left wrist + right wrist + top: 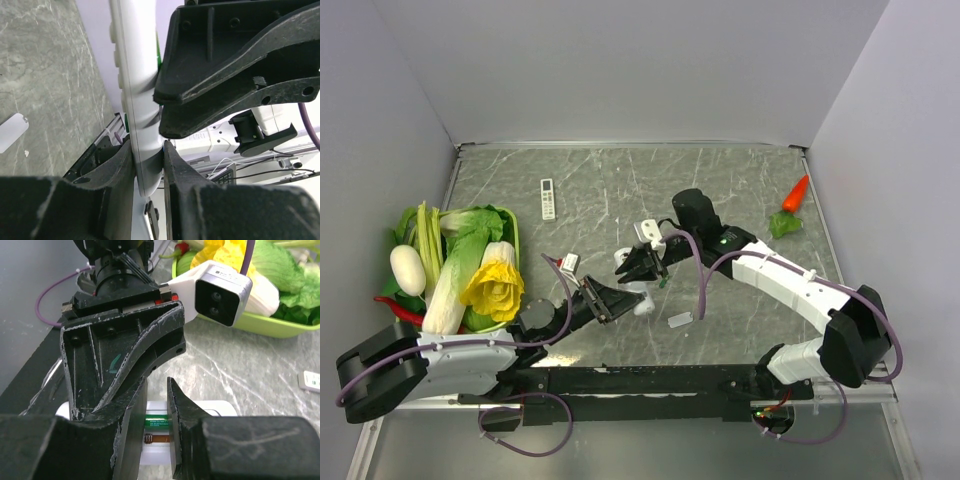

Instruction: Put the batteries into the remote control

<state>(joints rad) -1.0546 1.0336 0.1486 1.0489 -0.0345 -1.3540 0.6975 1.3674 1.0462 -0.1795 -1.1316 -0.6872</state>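
Note:
The remote control [642,301] is a small white bar, and my left gripper [618,297] is shut on one end of it, holding it off the table. In the left wrist view the pads press both sides of the remote control [141,125]. Its back is open. One green battery [158,421] lies in the compartment, above a bare slot with a spring [150,439]. My right gripper [645,268] hangs directly over the compartment. Its fingers [131,440] stand a narrow gap apart, and the battery shows through that gap.
A loose white cover [679,321] lies on the table just right of the remote. A slim white remote with buttons [548,198] lies further back. A green basket [513,228] of vegetables stands at the left, and a toy carrot [793,202] at the back right.

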